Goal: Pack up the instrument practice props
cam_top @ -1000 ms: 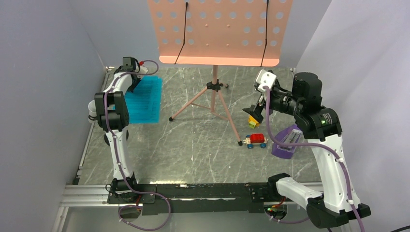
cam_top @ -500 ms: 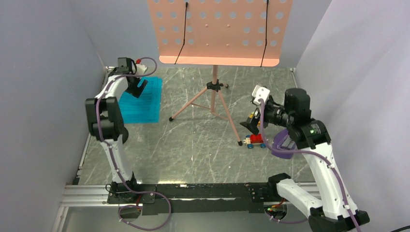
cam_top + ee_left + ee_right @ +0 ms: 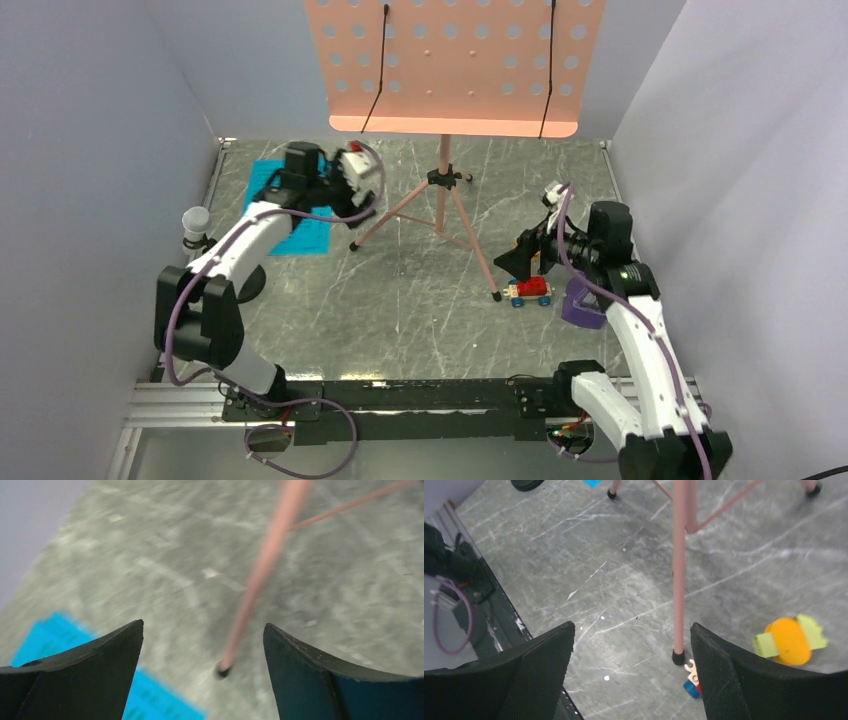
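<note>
Going for the stand (image 3: 455, 70), I reckon.
Left gripper (image 3: 202, 625) and right gripper (image 3: 631, 625) both gape empty, each framing a leg (image 3: 679, 580); next, they need to drop and pinch.

Bright, even light from above, soft shadows on the bench (image 3: 420, 300). Left wrist view smeared, music stand (image 3: 263, 565) a blurred streak; right wrist view mostly sharp.

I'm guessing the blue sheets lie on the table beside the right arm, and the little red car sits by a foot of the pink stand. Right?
Not quite: the top view shows the blue sheets beside the left arm. The little red car does sit by a foot of the pink stand.
</note>
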Robot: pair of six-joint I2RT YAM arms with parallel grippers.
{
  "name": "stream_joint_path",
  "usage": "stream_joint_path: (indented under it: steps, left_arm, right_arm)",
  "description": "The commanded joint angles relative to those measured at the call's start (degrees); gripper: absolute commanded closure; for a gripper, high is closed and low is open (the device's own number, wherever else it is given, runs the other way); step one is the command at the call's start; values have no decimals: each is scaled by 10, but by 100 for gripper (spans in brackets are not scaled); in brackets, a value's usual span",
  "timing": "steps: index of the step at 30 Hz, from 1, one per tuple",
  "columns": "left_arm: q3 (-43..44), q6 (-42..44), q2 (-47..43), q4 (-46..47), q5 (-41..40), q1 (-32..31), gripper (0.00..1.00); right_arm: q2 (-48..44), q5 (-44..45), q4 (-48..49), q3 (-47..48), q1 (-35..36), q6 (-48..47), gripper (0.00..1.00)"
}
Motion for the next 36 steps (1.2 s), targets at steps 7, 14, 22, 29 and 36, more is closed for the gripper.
stream_joint_path:
  steps: [7,14,22,29,36]
  left_arm:
    - [-17,-218,88,244,33,-106,9]
    - [21,-156,107,200,8,-109,12]
    - [32,-116,107,169,20,-99,13]
    - [26,-124,99,148,4,-94,12]
    - [13,-113,91,134,35,-95,11]
  right_arm:
    - [230,-142,289,20,-43,157,14]
    - [322,-150,310,47,-3,135,11]
    - [333,-98,299,25,94,115,8]
    - [276,-58,240,-16,167,26,5]
    - [282,-103,285,12,15,189,4]
